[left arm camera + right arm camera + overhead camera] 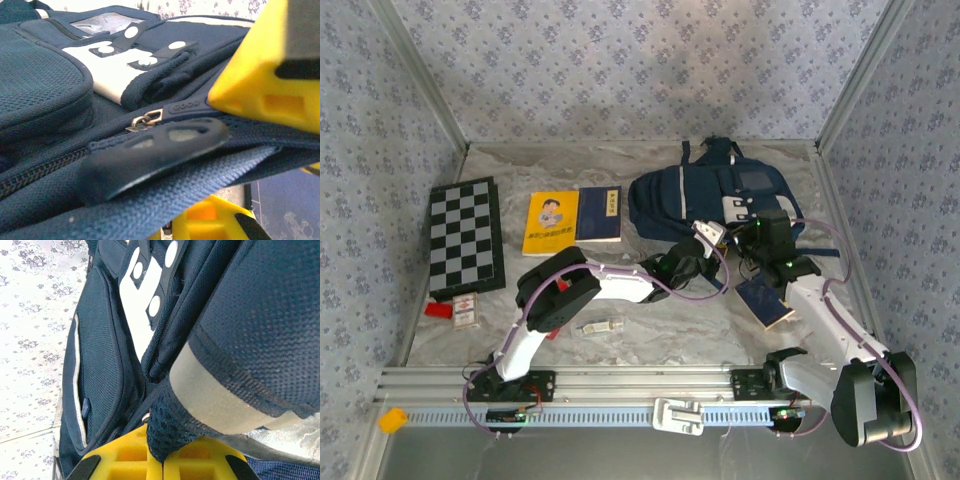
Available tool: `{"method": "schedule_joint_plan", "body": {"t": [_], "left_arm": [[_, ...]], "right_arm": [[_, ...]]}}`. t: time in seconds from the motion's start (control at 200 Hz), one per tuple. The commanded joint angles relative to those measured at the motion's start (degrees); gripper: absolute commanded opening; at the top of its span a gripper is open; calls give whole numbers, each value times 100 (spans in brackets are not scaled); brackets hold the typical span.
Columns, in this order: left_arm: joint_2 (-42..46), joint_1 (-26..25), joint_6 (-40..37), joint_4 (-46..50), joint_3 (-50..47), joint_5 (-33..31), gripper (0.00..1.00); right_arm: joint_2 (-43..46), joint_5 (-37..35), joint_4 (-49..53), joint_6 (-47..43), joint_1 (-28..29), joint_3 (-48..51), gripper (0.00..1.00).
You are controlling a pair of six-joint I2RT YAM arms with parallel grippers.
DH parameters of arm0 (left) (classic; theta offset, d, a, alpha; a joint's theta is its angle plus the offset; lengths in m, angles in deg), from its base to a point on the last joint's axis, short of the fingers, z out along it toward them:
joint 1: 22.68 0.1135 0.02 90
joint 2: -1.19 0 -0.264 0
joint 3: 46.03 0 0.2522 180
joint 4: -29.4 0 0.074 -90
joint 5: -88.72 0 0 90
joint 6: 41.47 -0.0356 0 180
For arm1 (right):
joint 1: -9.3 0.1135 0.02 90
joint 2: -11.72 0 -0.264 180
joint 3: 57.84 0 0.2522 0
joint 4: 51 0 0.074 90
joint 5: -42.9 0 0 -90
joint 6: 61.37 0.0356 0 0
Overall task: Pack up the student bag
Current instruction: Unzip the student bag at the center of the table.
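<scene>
Student bag (pixel 665 200) lies on its side at the far right of the table, pressed up against both sets of jaws, its white patch (pixel 107 70) facing up. The right gripper (pixel 162 460) is clenched, yellow fingers pressed together on a pinch of the bag's mesh just beside the pale stripe (pixel 215 400). Judging by the gathered cloth, it is there to lift and steady that side so the zip line is taut. The left gripper (pixel 235 165) is nearly closed too, with navy webbing and the zip's edge running between its fingers. The rubber zip pull (pixel 150 150) lies just left of those jaws, and I cannot tell whether its tip is caught. This looks like work on opening the zip before anything goes in. Well to the left of both jaws wait a chessboard (pixel 465 235), a yellow book (pixel 552 222) and a dark blue booklet (pixel 601 214) touching it. A second booklet (pixel 767 303) sits just on the near side of the right jaws. The table (pixel 650 335) wears a pale, marbled, slightly rumpled sheet. Floral wallpaper (pixel 620 60) lines the walls, and an aluminium rail (pixel 620 385) crosses the near edge.
</scene>
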Motion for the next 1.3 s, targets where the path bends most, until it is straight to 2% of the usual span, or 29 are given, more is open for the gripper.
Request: {"method": "schedule_joint_plan", "body": {"t": [0.0, 0.08, 0.38, 0.795, 1.069, 1.174, 1.294], "left_arm": [[76, 85, -48, -271, 106, -84, 5], [164, 104, -67, -197, 15, -81, 0], [631, 336, 72, -238, -667, 88, 0], [1090, 564, 13, 314, -1130, 385, 0], [1389, 623, 50, 770, -1272, 1310, 0], [1349, 508, 150, 996, -1099, 1596, 0], [1257, 258, 138, 1393, -750, 1630, 0]], "right_arm": [[24, 291, -61, 17, 101, -174, 0], [28, 290, 13, -33, 57, -227, 0], [179, 396, 171, -163, -277, -236, 0], [162, 957, 294, -549, -933, -329, 0], [-618, 1684, 275, -1122, -1511, -873, 0], [-1000, 1749, 322, -1445, -1688, -1197, 0], [-1523, 2076, 295, -1651, -1921, -1536, 0]]}}
